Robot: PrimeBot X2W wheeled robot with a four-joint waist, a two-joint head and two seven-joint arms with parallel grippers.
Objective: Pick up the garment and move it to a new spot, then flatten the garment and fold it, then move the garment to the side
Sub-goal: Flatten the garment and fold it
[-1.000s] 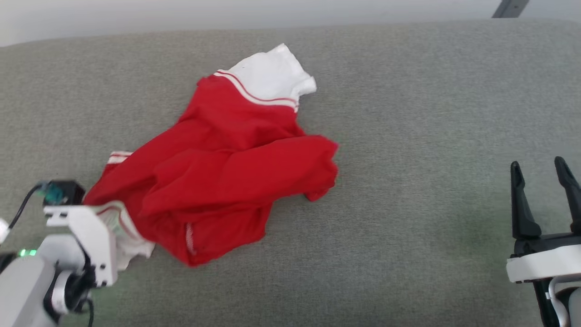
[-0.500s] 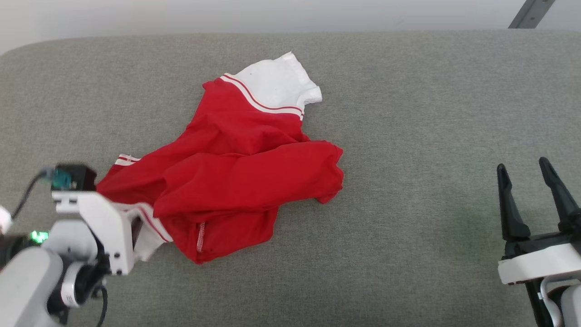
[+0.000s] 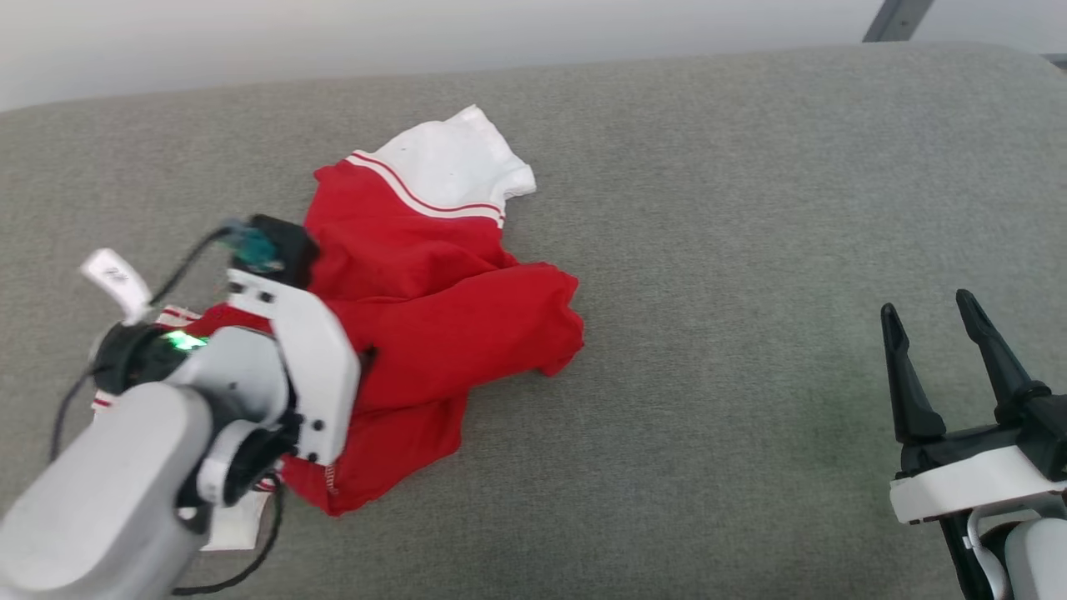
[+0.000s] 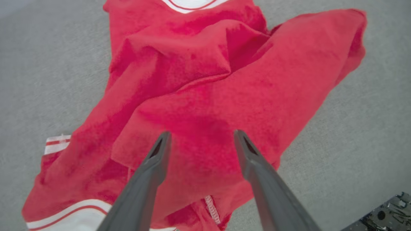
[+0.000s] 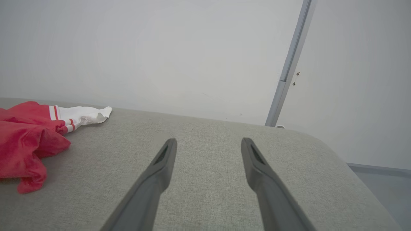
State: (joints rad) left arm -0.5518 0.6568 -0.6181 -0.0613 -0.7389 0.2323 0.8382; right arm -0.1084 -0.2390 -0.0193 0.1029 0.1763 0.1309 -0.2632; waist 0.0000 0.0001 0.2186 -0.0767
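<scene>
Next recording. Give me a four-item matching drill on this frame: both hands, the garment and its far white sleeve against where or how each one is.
Column one
1. left hand
2. right hand
3. garment
4. white sleeve

Column two
A. open, over the bare grey surface, apart from the cloth
B. crumpled in a red heap, not flattened
C. open, directly above the red cloth
D. at the heap's far end, lying on the surface

Pairs: 1-C, 2-A, 3-B, 4-D
</scene>
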